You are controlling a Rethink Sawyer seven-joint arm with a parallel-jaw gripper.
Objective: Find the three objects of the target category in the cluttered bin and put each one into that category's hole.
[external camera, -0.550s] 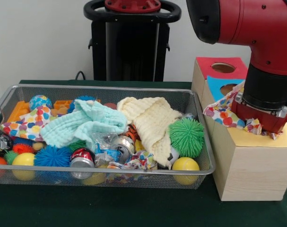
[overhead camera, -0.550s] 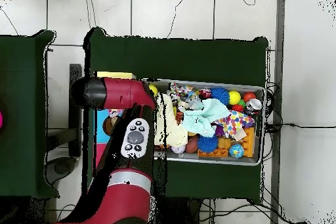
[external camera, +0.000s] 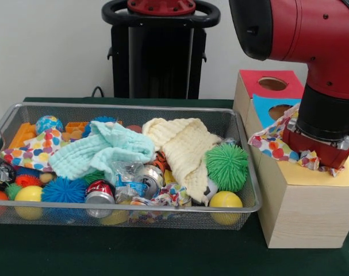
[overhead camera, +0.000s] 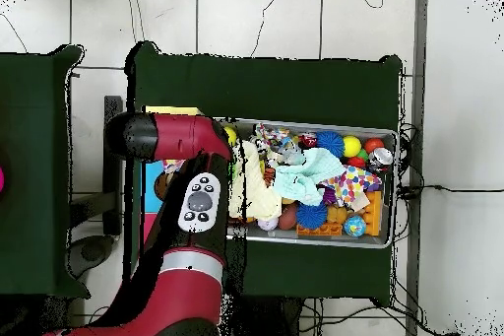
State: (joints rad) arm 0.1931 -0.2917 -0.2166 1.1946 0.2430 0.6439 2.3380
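The wire mesh bin (external camera: 128, 107) is full of clutter and also shows in the overhead view (overhead camera: 390, 189). My gripper (external camera: 318, 150) is down on the yellow top (external camera: 312, 173) of the nearest wooden box, and its tips are hidden. One polka-dot cloth (external camera: 273, 138) lies bunched around and under it, so the hole is hidden. A second polka-dot cloth (external camera: 33, 150) lies at the bin's left end and shows in the overhead view (overhead camera: 349, 184). A third polka-dot piece (external camera: 168, 195) pokes out among cans at the bin's front.
A mint-green cloth (external camera: 99, 149) and a cream cloth (external camera: 183, 149) cover the bin's middle. A green spiky ball (external camera: 227, 167), yellow balls and crushed cans lie around them. The blue-topped box (external camera: 272, 106) and red-topped box (external camera: 266, 80) stand behind the yellow one.
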